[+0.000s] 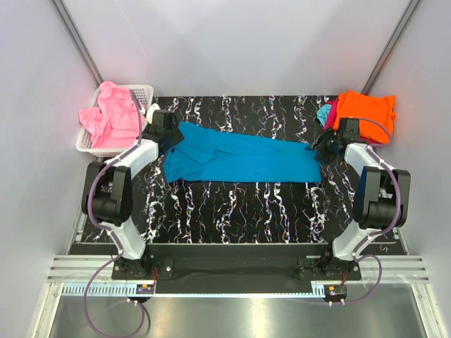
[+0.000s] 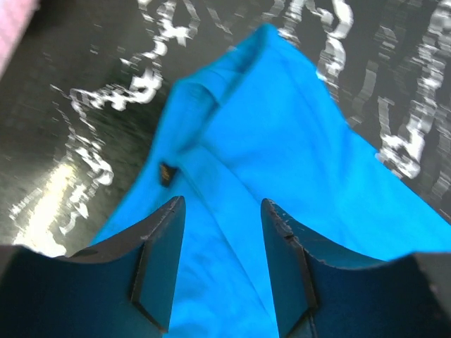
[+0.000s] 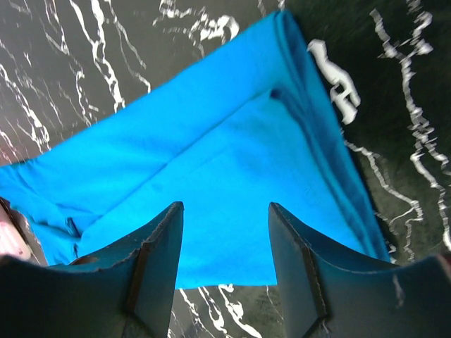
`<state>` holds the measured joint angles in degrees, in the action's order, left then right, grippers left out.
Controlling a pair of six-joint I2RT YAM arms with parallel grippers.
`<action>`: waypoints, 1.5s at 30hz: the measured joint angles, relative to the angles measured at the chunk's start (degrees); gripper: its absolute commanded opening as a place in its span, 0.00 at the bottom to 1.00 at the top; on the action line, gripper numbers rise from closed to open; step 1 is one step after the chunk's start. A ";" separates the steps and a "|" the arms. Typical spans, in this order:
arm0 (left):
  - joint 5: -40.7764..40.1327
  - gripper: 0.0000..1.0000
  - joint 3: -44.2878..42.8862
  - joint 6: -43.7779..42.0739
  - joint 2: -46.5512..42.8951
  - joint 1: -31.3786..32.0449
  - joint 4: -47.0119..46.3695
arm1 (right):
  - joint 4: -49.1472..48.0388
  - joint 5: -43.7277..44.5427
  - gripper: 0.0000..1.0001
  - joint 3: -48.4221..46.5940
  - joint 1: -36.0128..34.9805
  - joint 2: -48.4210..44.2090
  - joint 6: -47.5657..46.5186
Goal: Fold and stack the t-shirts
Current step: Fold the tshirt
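Counts: two arms, two claws, one basket, one blue shirt spread out.

The blue shirt lies across the far middle of the table, running left to right and folded into a band. Its left end is wider and rumpled, its right end squarer. Its near edge is well apart from the table's near edge.

- **Left claw**: over the shirt's left end, jaws parted, cloth showing between them, gripping nothing.
- **Right claw**: over the right end, jaws also apart, holding nothing.
- **Basket**: white plastic mesh at the far-left corner, with pink cloth heaped inside – can't tell how many shirts.
- **Far-right corner:** a pile with an orange shirt on top – slivers of magenta and light cyan at its left edge.

The table is glossy black with white marble veins. The shirt is soft and matte, with a small tag near the collar.
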<state>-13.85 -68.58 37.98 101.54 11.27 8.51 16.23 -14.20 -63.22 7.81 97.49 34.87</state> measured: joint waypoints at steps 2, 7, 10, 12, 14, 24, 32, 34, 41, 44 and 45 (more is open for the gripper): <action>1.79 0.49 0.59 0.02 -2.23 0.59 1.14 | -0.02 0.00 0.58 0.61 -0.72 -0.37 -0.02; 7.34 0.44 -0.55 1.14 -4.46 3.67 5.81 | 0.09 0.00 0.58 2.21 -2.08 -0.44 0.02; 10.58 0.46 -0.50 2.23 -4.26 5.88 8.35 | 0.17 0.00 0.58 3.02 -2.49 -0.44 0.02; 11.78 0.47 -0.37 3.02 -3.76 7.54 9.57 | 0.17 -0.02 0.58 3.26 -2.69 -0.44 0.04; 12.46 0.47 -0.31 3.69 -2.56 9.01 10.01 | 0.15 -0.04 0.58 3.45 -2.84 -0.46 0.04; 12.26 0.44 -0.31 5.86 4.07 10.67 12.35 | 0.15 -0.09 0.58 4.02 -2.91 -0.48 0.07; 10.23 0.37 -0.52 6.51 5.05 10.67 12.66 | 0.15 -0.11 0.58 4.02 -2.91 -0.46 0.09; 10.12 0.33 -1.07 6.56 5.92 10.67 12.66 | 0.15 -0.11 0.58 4.02 -2.91 -0.46 0.09; 9.62 0.11 -3.41 6.67 7.61 10.67 12.92 | 0.15 -0.11 0.58 4.02 -2.91 -0.46 0.09; 9.35 0.03 -4.72 6.54 7.61 10.67 12.90 | 0.17 -0.11 0.58 4.02 -2.91 -0.48 0.09; 9.29 0.02 -5.22 6.45 7.61 10.69 12.90 | 0.17 -0.11 0.58 4.02 -2.91 -0.46 0.09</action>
<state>-4.56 -73.80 44.42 109.14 21.96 21.41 16.40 -14.31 -59.20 4.91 97.03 34.96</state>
